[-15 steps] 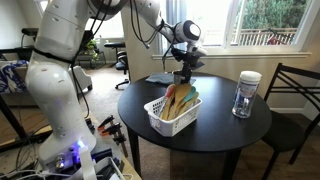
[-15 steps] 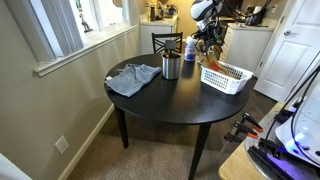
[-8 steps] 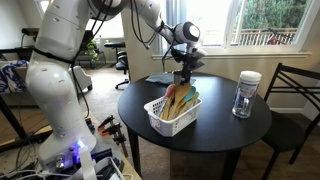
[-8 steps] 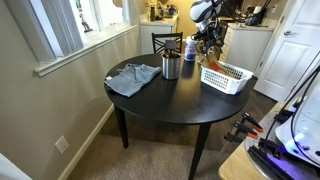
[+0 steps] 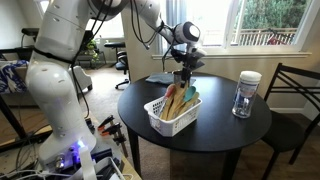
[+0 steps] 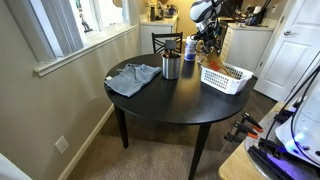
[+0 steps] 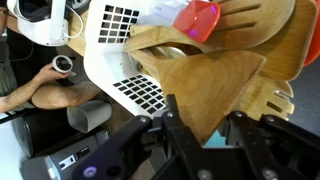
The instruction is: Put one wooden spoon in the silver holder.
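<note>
My gripper [image 7: 207,128] reaches down above the white slatted basket [image 7: 120,25], and its fingers [image 7: 176,122] press on both edges of a light-brown wooden spoon [image 7: 210,85]; a teal scrap shows between the jaws below it. Other wooden utensils and a red-headed one [image 7: 197,20] lie alongside. In both exterior views the gripper [image 5: 183,80] [image 6: 207,50] hangs over the basket [image 5: 165,115] [image 6: 226,77]. The silver holder [image 6: 171,67] stands upright on the table, apart from the basket, next to a grey cloth [image 6: 133,77].
A clear glass jar with a white lid [image 5: 246,93] stands on the round black table [image 5: 210,130]. A dark chair [image 5: 295,95] sits beside the table, another chair [image 6: 167,41] behind it. A wall and window sill run along one side.
The jaws have closed in from wide open onto the wooden spoon. The arm has hardly moved, and the utensils in the basket shifted slightly.
</note>
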Robot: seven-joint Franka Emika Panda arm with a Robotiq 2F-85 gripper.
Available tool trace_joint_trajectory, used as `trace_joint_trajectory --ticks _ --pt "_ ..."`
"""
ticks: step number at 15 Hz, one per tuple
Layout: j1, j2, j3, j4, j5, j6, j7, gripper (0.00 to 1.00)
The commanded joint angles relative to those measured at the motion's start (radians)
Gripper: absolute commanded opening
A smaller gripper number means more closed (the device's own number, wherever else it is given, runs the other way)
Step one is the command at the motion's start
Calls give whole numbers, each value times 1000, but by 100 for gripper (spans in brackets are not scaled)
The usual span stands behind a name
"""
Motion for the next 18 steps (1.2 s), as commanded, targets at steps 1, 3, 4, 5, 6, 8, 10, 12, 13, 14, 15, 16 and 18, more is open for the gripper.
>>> trace_joint_trajectory --ticks 1,3,4,5,6,8,10,12,13,14,15,16,18 --pt "5 -4 -2 -3 -17 -5 35 10" --pt "6 -5 -2 -4 -20 -4 35 2" --pt "7 -7 -1 -6 -22 -5 32 1" --pt "6 -10 0 -9 -24 -8 27 0" --pt "6 -17 2 -13 -28 -10 19 3" --pt "1 -44 9 -26 -19 0 -11 3" --pt "2 -85 13 -45 -25 14 -33 3" --pt "-6 -140 21 -55 -13 7 -78 3" --pt "-9 -163 24 -53 -7 -3 -104 3" --pt "-12 -183 26 -49 -5 -8 -127 3" --pt "-15 -203 26 -39 -2 -17 -149 3" --pt "-19 -220 26 -28 0 -25 -167 3" --pt "-27 -250 23 -7 6 -39 -196 3"
